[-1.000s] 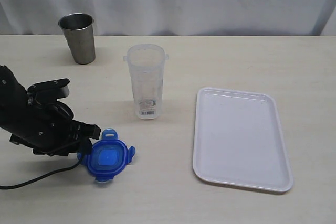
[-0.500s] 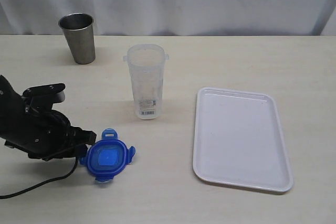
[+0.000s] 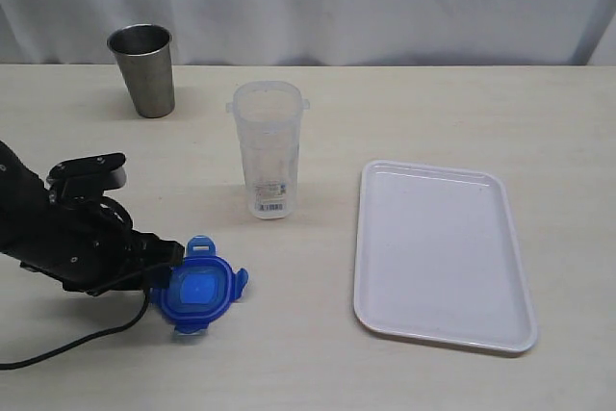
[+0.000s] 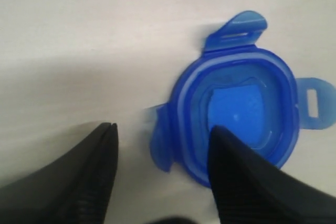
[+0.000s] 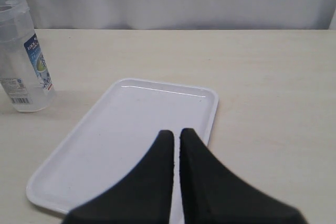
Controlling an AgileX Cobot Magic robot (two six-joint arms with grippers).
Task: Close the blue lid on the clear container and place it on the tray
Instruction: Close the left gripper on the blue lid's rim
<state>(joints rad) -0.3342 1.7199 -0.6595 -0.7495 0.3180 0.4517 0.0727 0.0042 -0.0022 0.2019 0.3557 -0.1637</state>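
The blue lid [image 3: 197, 294] lies flat on the table at the front left, inner side up [image 4: 236, 114]. My left gripper [image 3: 169, 257] is low at the lid's left edge. It is open [image 4: 164, 128]: one finger lies over the lid's rim, the other stands beside it on the bare table, and one flap sits between them. The clear container [image 3: 269, 146] stands upright and uncovered in the middle, also visible in the right wrist view [image 5: 23, 56]. The white tray [image 3: 443, 252] lies empty on the right. My right gripper [image 5: 176, 132] hangs shut and empty in front of the tray [image 5: 121, 129]; the exterior view does not show it.
A steel cup [image 3: 144, 69] stands upright at the back left. A black cable [image 3: 67, 339] trails from the left arm across the front left of the table. A white curtain hangs along the back edge.
The left gripper drew back to the left, then edged right again to the lid's rim. The lid, container and tray stay in place.
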